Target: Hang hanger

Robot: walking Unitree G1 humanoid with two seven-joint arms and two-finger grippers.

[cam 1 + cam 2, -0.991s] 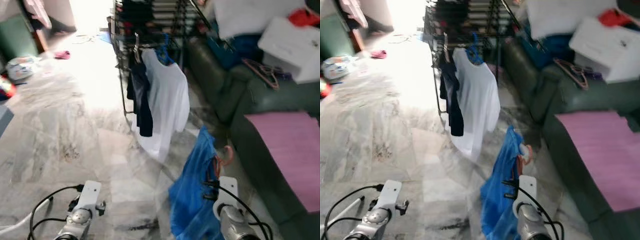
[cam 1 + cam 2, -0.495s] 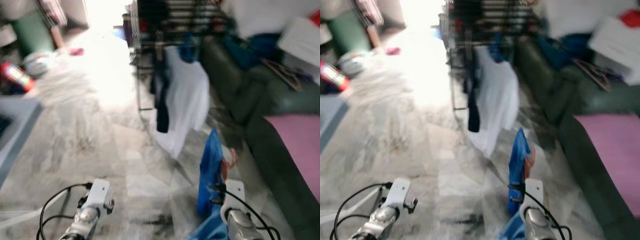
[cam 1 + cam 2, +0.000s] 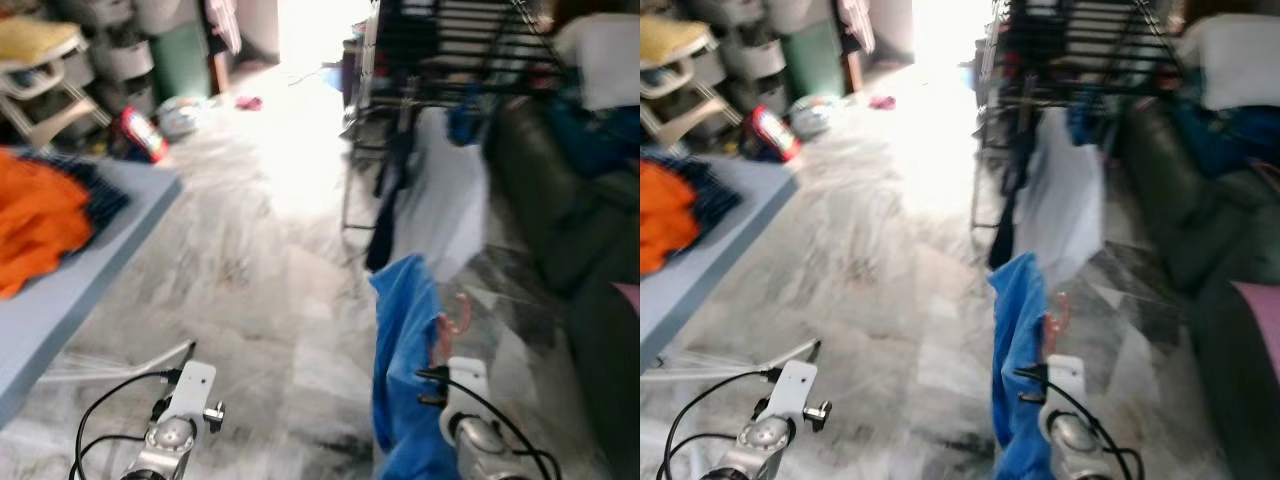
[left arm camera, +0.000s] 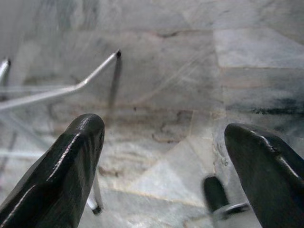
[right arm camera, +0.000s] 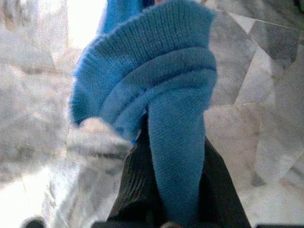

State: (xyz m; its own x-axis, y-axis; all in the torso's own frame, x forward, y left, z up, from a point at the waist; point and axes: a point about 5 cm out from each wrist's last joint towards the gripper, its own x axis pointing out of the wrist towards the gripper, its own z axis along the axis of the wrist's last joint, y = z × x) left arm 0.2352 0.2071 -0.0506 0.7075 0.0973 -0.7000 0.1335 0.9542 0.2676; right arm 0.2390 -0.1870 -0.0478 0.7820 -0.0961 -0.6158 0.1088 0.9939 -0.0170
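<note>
Blue knit garment on a pink hanger is clamped in the right gripper. Left gripper hangs with fingers apart over the marble floor.

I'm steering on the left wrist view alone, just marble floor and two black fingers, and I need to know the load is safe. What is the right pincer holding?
Observer: The right pincer is shut on a bright blue knitted garment, with a pink plastic hanger poking out beside the cloth.
Operator: Where is the rack I'm heading for?
Observer: The black wire drying rack stands ahead and to the robot's right, with a white shirt hanging from it.
Operator: Anything on my left side?
Observer: A light blue table carrying orange folded cloth is close on the left.
</note>
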